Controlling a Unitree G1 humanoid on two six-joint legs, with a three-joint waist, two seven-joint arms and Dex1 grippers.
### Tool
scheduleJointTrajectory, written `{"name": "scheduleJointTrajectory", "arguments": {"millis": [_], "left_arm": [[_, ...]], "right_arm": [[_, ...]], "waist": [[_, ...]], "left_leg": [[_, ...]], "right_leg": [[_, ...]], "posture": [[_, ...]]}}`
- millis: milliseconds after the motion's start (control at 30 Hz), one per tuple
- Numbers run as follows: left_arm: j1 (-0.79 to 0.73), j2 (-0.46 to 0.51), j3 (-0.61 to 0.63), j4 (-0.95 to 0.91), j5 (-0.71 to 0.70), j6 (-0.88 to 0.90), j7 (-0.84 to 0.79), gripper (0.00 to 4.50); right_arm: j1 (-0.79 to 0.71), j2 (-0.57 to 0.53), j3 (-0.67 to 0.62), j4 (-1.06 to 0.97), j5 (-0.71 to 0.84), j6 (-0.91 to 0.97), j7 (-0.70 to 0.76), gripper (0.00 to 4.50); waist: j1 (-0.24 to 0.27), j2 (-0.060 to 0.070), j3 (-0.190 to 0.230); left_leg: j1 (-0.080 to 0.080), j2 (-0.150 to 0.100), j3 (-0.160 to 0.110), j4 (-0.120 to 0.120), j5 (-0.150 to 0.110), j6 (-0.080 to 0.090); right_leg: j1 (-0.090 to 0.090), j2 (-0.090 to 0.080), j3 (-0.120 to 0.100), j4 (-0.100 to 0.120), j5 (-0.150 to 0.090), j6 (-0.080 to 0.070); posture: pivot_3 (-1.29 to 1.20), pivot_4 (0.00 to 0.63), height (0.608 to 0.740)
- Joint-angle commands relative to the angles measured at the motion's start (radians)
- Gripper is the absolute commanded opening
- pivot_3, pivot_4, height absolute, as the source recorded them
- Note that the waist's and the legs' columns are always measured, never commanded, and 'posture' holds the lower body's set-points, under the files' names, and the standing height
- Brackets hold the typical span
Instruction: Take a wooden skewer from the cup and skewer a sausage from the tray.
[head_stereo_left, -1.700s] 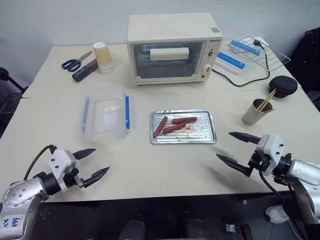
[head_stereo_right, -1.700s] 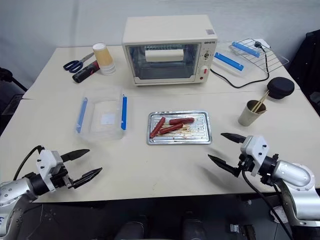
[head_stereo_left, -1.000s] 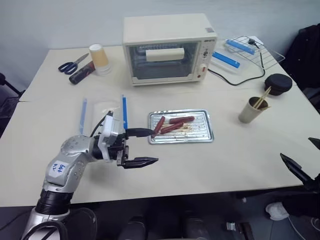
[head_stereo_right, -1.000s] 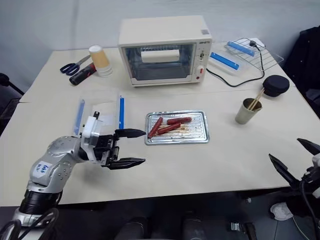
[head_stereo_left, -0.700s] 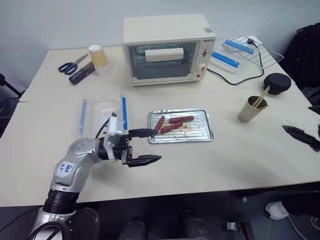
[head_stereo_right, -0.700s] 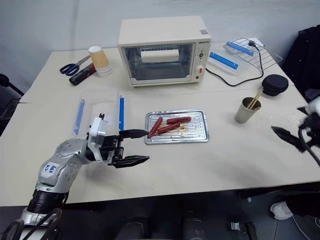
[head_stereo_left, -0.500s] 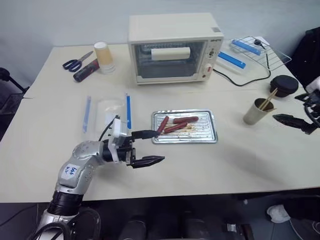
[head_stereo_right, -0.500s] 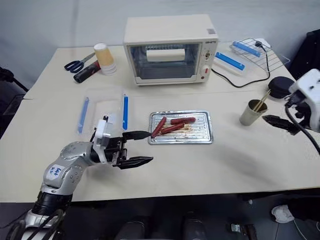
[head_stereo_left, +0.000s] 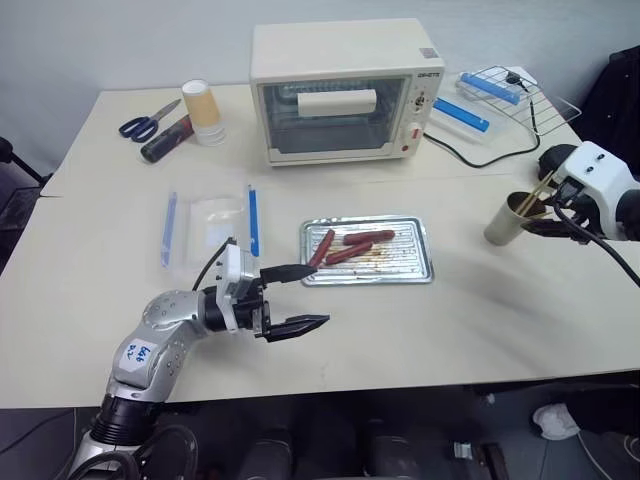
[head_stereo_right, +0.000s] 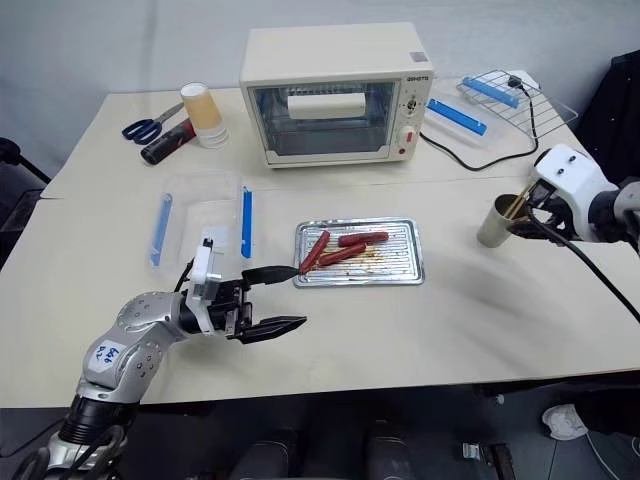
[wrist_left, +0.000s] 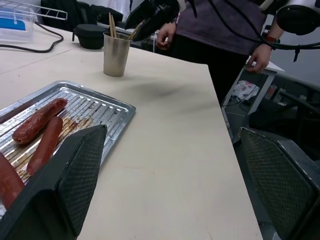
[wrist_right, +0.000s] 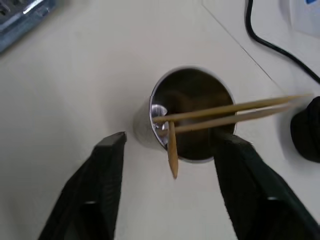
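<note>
The greyish cup (head_stereo_left: 503, 228) stands at the table's right side with several wooden skewers (wrist_right: 235, 109) leaning out of it. My right gripper (wrist_right: 172, 140) hangs just above the cup (wrist_right: 192, 115), half open and closing, one finger on each side of the rim, and one skewer tip pokes up between the fingers. The metal tray (head_stereo_left: 420, 255) lies in the middle with three sausages (head_stereo_left: 345, 253) on it. My left gripper (head_stereo_left: 318, 294) is open and empty, pointing right, its far finger close to the tray's left end.
A toaster oven (head_stereo_left: 345, 90) stands behind the tray. A clear box with blue clips (head_stereo_left: 210, 228) lies left of the tray. Paper cups (head_stereo_left: 203, 110) and scissors (head_stereo_left: 150, 118) are at the back left, a wire rack (head_stereo_left: 510, 95) at the back right. A person (wrist_left: 220, 25) stands beyond the table's right edge.
My right arm has swung up from the table's near right edge to just over the cup. The left gripper has moved, still open, from the table's near left edge to beside the tray.
</note>
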Motion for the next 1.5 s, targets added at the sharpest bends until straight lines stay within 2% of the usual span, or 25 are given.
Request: {"name": "scheduleJointTrajectory", "arguments": {"millis": [33, 133, 167, 500, 667, 833, 967, 1033, 1200, 1333, 1500], "left_arm": [[0.011, 0.011, 0.016, -0.043, -0.012, -0.004, 0.003, 4.50], [0.017, 0.013, 0.018, -0.046, -0.012, -0.003, 0.003, 4.50], [0.018, 0.013, 0.018, -0.047, -0.012, -0.003, 0.003, 4.50], [0.006, 0.012, 0.016, -0.020, -0.002, -0.017, -0.004, 4.50], [-0.001, 0.002, 0.009, 0.017, 0.011, -0.044, -0.017, 4.50], [-0.011, 0.001, 0.012, 0.060, 0.010, -0.073, -0.050, 4.50], [-0.020, 0.028, 0.036, 0.066, -0.033, -0.036, -0.090, 4.50], [-0.034, 0.029, 0.052, 0.066, -0.063, -0.009, -0.090, 4.50], [-0.098, 0.001, 0.041, 0.032, -0.125, 0.074, -0.077, 4.50], [-0.174, -0.071, 0.029, 0.032, -0.155, 0.124, -0.024, 4.50], [-0.218, -0.111, -0.012, 0.003, -0.188, 0.197, -0.021, 4.50]], "right_arm": [[-0.027, -0.004, -0.022, -0.006, -0.028, -0.014, 0.025, 1.20], [-0.023, -0.007, -0.028, -0.020, -0.032, -0.004, 0.053, 0.19], [-0.019, -0.009, -0.030, -0.024, -0.035, -0.007, 0.058, 0.03], [-0.085, -0.039, -0.039, -0.033, -0.077, -0.052, 0.101, 0.03], [-0.178, -0.119, -0.055, -0.088, -0.049, 0.025, 0.245, 0.03], [-0.240, -0.200, -0.098, -0.178, 0.068, 0.145, 0.425, 0.03], [-0.191, -0.288, -0.191, -0.277, 0.271, 0.239, 0.558, 0.03], [-0.184, -0.247, -0.247, -0.297, 0.358, 0.316, 0.532, 0.03], [0.016, 0.019, -0.418, -0.445, 0.561, 0.400, 0.356, 0.03], [0.151, 0.218, -0.433, -0.573, 0.637, 0.381, 0.229, 0.03], [0.158, 0.342, -0.398, -0.613, 0.714, 0.395, 0.134, 0.03]], "waist": [[0.000, 0.000, 0.000], [0.000, 0.000, 0.000], [0.000, 0.000, 0.000], [-0.002, 0.000, 0.000], [0.000, 0.001, 0.000], [0.003, 0.001, 0.000], [0.003, 0.001, 0.000], [0.002, 0.001, 0.000], [0.001, -0.004, -0.001], [0.012, -0.003, -0.001], [0.021, -0.003, -0.001]], "left_leg": [[0.000, 0.000, 0.000, 0.000, 0.000, 0.000], [0.000, 0.000, 0.000, 0.000, 0.000, 0.000], [0.000, 0.000, 0.000, 0.000, 0.000, 0.000], [0.000, 0.000, 0.000, 0.001, 0.000, 0.000], [0.000, 0.000, 0.000, 0.000, 0.000, 0.000], [0.000, 0.000, 0.000, -0.001, 0.000, 0.000], [0.000, 0.000, 0.000, -0.001, 0.000, 0.000], [0.000, 0.000, 0.000, -0.001, 0.000, 0.000], [0.002, 0.004, 0.000, 0.002, -0.001, -0.001], [-0.002, 0.003, 0.000, 0.008, -0.001, -0.001], [-0.003, 0.002, -0.001, 0.010, -0.001, -0.001]], "right_leg": [[0.000, 0.000, 0.000, 0.000, 0.000, 0.000], [0.000, 0.000, 0.000, 0.000, 0.000, 0.000], [0.000, 0.000, 0.000, 0.000, 0.000, 0.000], [0.000, 0.000, 0.000, 0.001, 0.000, 0.000], [-0.001, 0.000, 0.000, 0.001, 0.000, 0.000], [-0.001, 0.000, 0.000, 0.000, 0.000, 0.000], [0.000, 0.000, 0.000, 0.000, 0.000, 0.000], [0.000, 0.000, 0.000, 0.000, 0.000, 0.000], [0.002, 0.002, -0.001, 0.000, 0.002, -0.002], [0.000, 0.001, -0.002, 0.003, 0.003, -0.002], [0.000, 0.002, -0.002, 0.003, 0.004, -0.001]], "posture": [[0.00, 0.150, 0.740], [0.00, 0.150, 0.740], [0.00, 0.150, 0.740], [0.00, 0.150, 0.740], [0.00, 0.150, 0.740], [0.00, 0.150, 0.740], [0.00, 0.150, 0.740], [0.00, 0.150, 0.740], [0.00, 0.150, 0.740], [0.00, 0.150, 0.740], [0.00, 0.150, 0.740]]}}
